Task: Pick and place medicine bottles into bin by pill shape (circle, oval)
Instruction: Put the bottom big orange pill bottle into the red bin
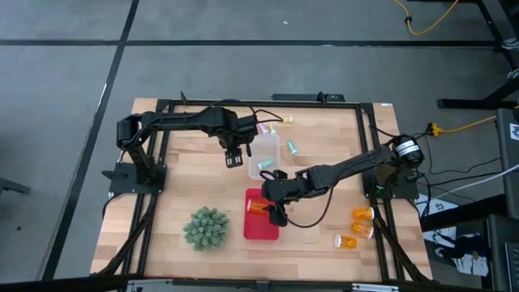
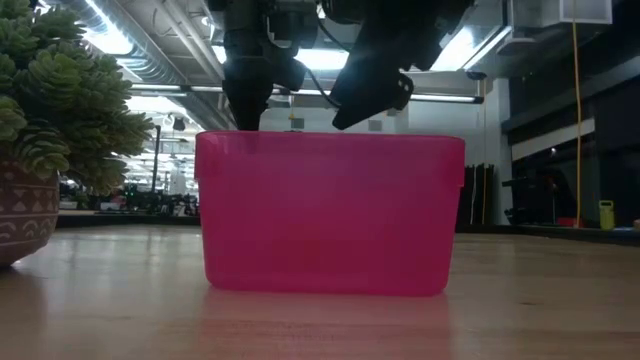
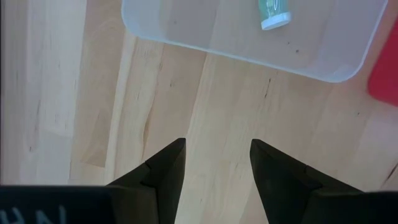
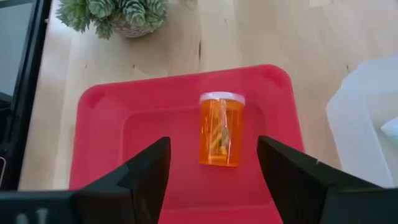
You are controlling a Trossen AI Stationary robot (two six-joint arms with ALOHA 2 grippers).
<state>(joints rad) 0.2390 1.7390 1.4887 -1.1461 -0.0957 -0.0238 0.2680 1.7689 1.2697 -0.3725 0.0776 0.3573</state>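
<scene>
Lying in red bin (image 4: 99, 118): one orange bottle (image 4: 221, 130)

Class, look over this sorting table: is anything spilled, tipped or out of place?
Nothing is spilled. One orange bottle lies on its side in the red bin, beneath the right tool, which is open. A potted plant beside the bin is the only thing unrelated to sorting.

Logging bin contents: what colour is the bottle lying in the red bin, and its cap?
Translucent orange bottle with a white cap, clearest in the right wrist view.

Grey floor (image 1: 65, 24), ceiling strip lights (image 2: 130, 60)
</scene>
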